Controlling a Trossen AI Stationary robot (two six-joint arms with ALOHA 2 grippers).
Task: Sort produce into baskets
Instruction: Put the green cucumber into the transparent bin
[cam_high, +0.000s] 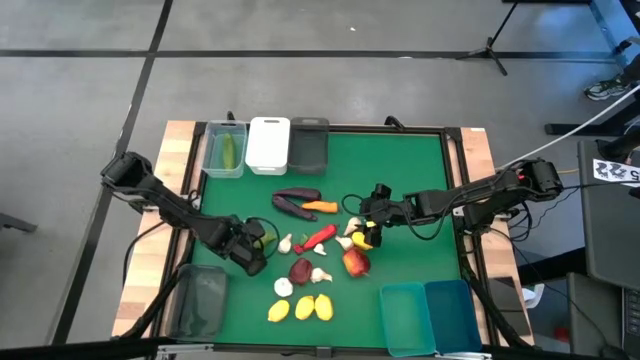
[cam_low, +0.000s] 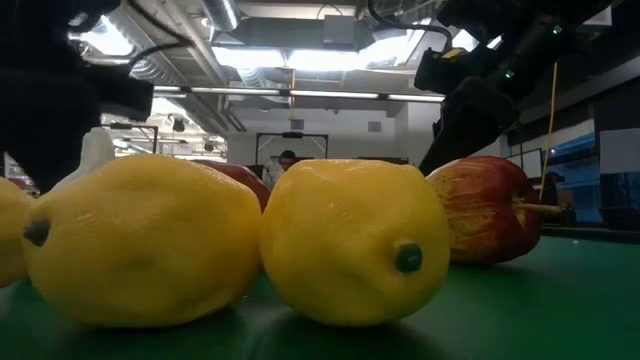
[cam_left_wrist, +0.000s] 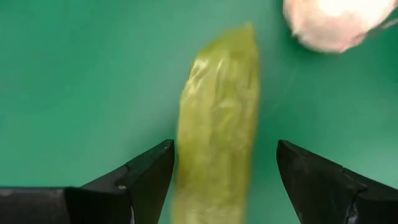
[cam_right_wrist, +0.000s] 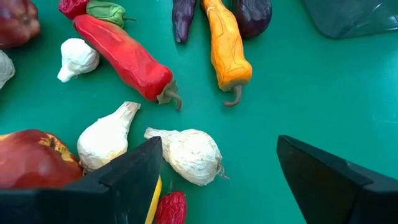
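Now the left end effector (cam_left_wrist: 224, 180) straddles the cucumber (cam_left_wrist: 217, 124) with jaws open, right end effector (cam_right_wrist: 217, 180) open too, and an off-centre close could squirt it toward the garlic (cam_left_wrist: 333, 22).

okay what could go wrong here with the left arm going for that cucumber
The left gripper straddles the cucumber with open fingers, gaps showing on both sides; an off-centre close might roll it away. A garlic bulb lies just past its tip and could be nudged. The right gripper hovers open over crowded garlic, risking a bump.
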